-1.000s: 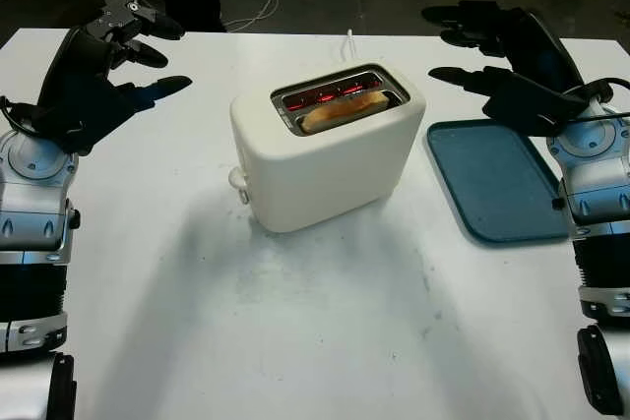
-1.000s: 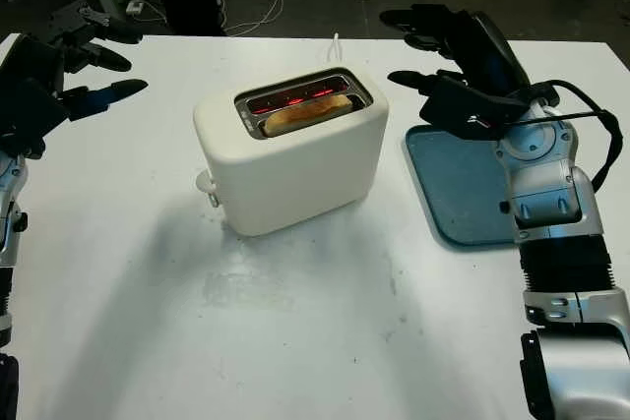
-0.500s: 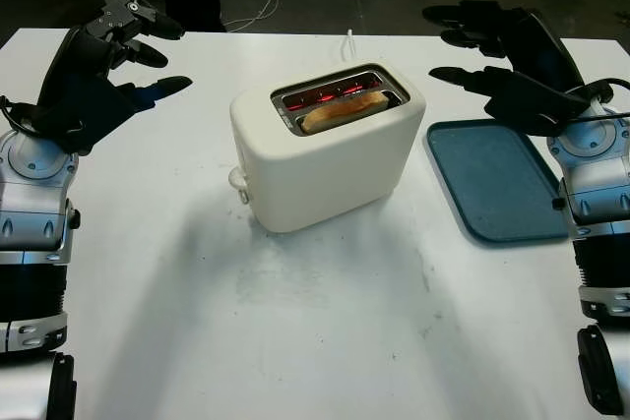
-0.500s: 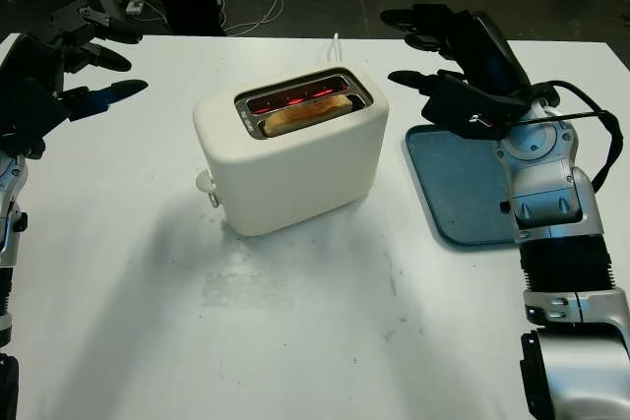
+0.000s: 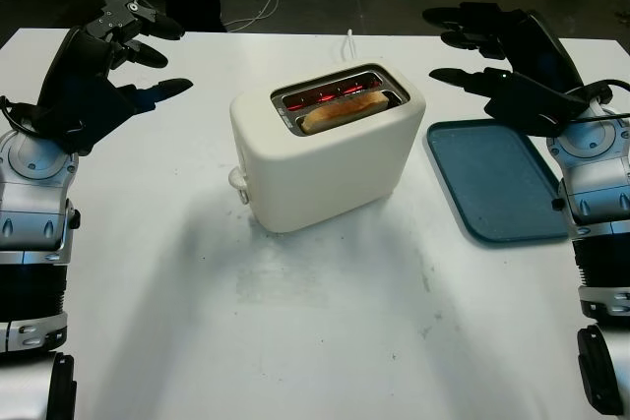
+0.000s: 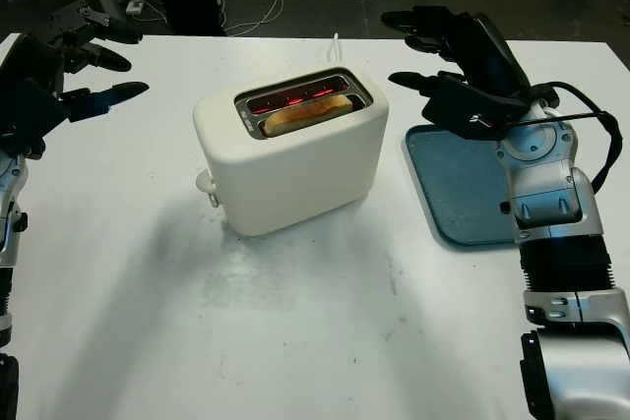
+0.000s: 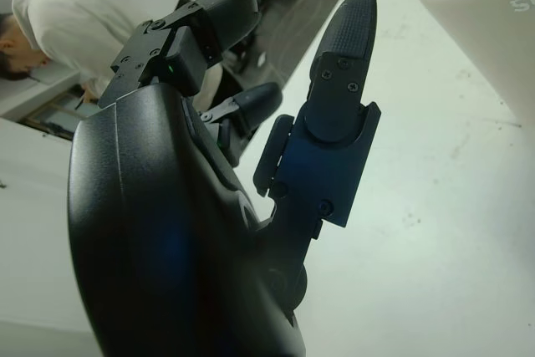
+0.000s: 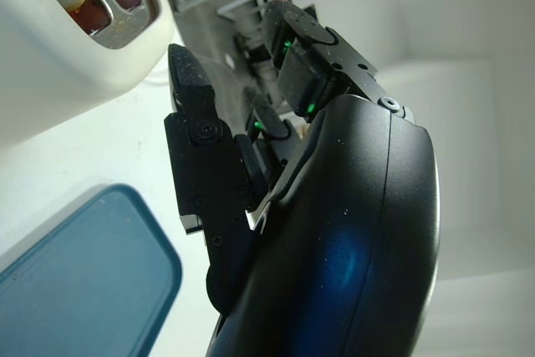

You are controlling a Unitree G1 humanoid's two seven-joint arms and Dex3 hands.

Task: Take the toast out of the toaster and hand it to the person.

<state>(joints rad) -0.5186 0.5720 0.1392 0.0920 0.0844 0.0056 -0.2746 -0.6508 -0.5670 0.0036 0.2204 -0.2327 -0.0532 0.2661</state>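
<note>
Hovering both hands above surface, fingers spread, holding nothing: left hand, right hand flank toaster. Toast looks light, brittle, likely hot; pinch exposed top edge gently.

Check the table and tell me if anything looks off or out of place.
The toaster sits skewed on the white table, and its slots glow red with the toast in the nearer one. The blue tray lies flat beside it. The left hand and right hand are open, apart from the toaster.
</note>
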